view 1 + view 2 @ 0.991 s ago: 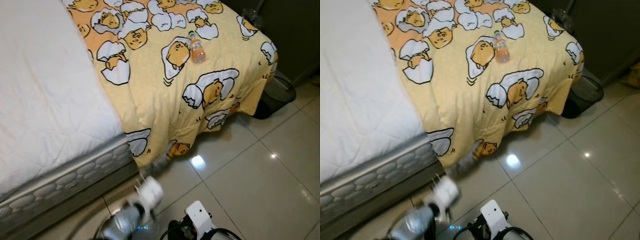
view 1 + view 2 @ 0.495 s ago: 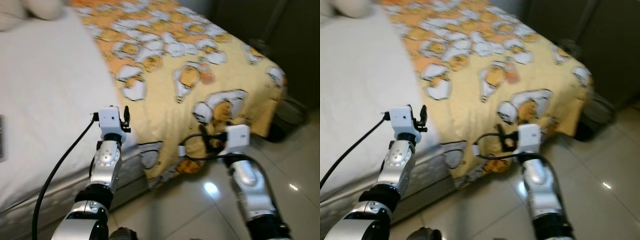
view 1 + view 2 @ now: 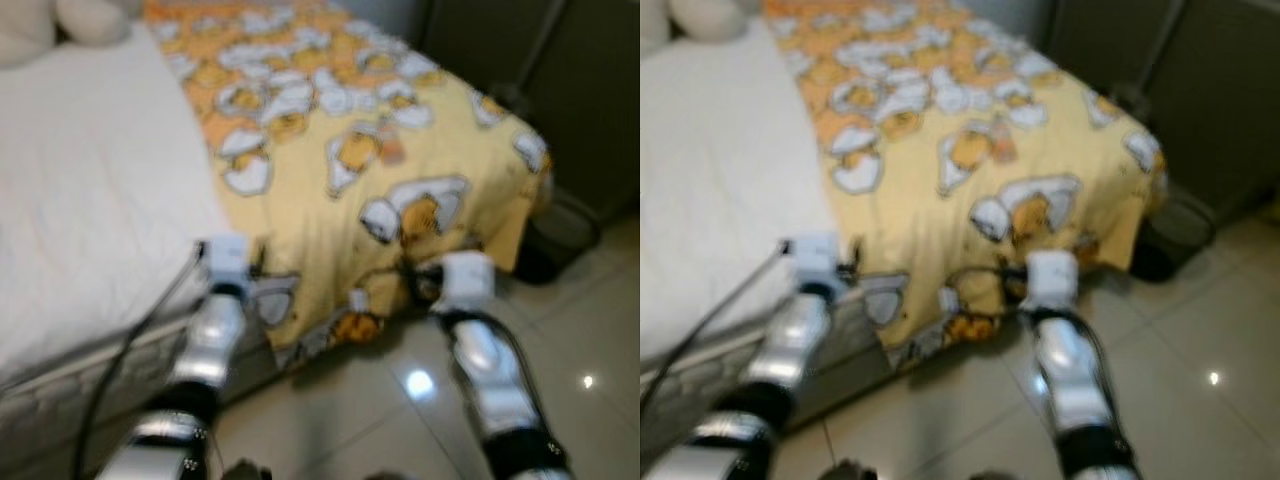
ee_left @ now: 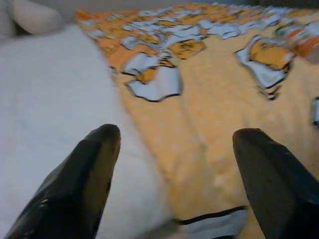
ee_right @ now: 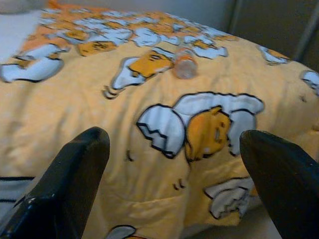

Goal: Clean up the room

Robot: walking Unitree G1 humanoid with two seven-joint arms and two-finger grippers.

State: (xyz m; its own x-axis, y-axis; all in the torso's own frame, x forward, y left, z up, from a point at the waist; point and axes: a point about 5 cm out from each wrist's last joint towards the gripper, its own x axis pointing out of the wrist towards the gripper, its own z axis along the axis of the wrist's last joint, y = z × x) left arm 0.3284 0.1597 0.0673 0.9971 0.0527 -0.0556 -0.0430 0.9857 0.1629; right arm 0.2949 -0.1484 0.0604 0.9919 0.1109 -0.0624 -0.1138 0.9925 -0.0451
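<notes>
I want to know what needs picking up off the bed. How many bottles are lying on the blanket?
1. A bottle with orange contents lies on the yellow cartoon-print blanket, toward the far side, ahead of the open right gripper. Folds or the blurred far end may hide others.

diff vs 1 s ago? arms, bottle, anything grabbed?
Both arms came up from low by the floor and now reach toward the bed: left gripper over the edge where white mattress meets yellow blanket, right gripper facing the blanket's hanging side. Both are open; nothing was grabbed. The head camera also shifted. The bottle lies on the blanket as before, and the dark bin stays by the bed corner.
</notes>
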